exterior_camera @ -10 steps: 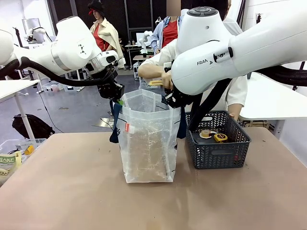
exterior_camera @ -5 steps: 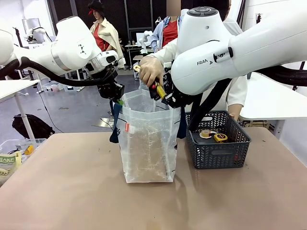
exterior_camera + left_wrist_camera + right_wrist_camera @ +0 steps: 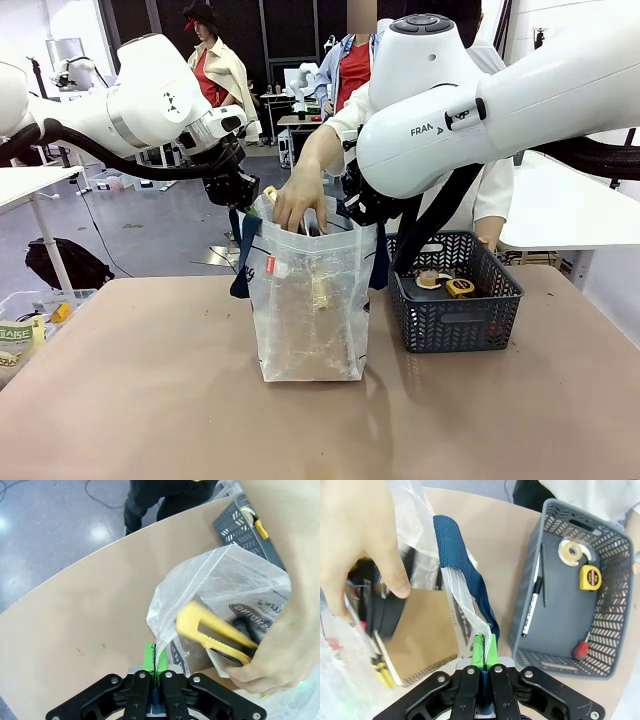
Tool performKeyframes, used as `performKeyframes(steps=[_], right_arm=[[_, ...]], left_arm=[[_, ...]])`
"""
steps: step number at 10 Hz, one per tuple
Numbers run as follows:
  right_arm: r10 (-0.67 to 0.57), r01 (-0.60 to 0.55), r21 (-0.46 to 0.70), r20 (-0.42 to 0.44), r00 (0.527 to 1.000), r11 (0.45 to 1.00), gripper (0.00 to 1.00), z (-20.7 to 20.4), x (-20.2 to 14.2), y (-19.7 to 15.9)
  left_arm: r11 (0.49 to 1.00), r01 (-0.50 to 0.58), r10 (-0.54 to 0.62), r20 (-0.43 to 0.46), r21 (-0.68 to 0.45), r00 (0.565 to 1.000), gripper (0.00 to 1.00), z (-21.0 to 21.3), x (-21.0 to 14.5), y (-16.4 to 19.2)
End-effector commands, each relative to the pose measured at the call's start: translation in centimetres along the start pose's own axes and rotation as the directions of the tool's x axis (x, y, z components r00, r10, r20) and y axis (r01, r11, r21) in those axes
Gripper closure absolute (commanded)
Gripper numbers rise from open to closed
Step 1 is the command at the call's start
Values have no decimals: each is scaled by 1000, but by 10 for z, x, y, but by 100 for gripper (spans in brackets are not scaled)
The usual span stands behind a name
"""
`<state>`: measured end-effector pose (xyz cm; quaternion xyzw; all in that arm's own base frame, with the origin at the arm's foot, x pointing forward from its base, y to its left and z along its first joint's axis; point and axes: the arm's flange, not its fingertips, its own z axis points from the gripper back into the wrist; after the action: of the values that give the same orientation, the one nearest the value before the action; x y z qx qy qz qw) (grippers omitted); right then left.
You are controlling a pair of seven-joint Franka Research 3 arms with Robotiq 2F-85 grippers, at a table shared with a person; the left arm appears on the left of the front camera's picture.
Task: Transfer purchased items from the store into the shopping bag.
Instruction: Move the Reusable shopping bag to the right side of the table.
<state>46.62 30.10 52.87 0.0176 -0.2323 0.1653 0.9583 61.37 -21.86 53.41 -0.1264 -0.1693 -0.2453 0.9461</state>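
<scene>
The shopping bag [image 3: 305,300] stood upright on the worktop [image 3: 140,400], just beside the basket [image 3: 455,325], with its mouth spread between the two arms. The left gripper [image 3: 155,659] had its fingers clenched on the thin film of one rim edge. The right gripper [image 3: 485,652] was clenched on the opposite rim, with film and navy strap [image 3: 452,550] pinched together. A person's hand [image 3: 300,198] reached into the mouth with a yellow-handled tool [image 3: 210,630]. A notebook [image 3: 420,625] lay inside.

Handling assessment: the film is light, soft and probably slippery. It gives no support of its own and would likely sag or tear under load at a pinched edge. The woven strap, or film folded over it, appears the sounder place to grip.
</scene>
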Motion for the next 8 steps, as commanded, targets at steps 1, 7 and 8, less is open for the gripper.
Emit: performKeyframes(steps=[1, 7, 8], right_arm=[[-6, 6, 15, -2, 1000, 1000, 100, 1, -2, -2], [-6, 6, 15, -2, 1000, 1000, 100, 1, -2, -2], [-6, 6, 15, -2, 1000, 1000, 100, 1, -2, -2]], left_arm=[[1000, -7, 7, 5, 0, 1000, 100, 1, 0, 3], [1000, -7, 7, 5, 0, 1000, 100, 1, 0, 3], [1000, -7, 7, 5, 0, 1000, 100, 1, 0, 3]])
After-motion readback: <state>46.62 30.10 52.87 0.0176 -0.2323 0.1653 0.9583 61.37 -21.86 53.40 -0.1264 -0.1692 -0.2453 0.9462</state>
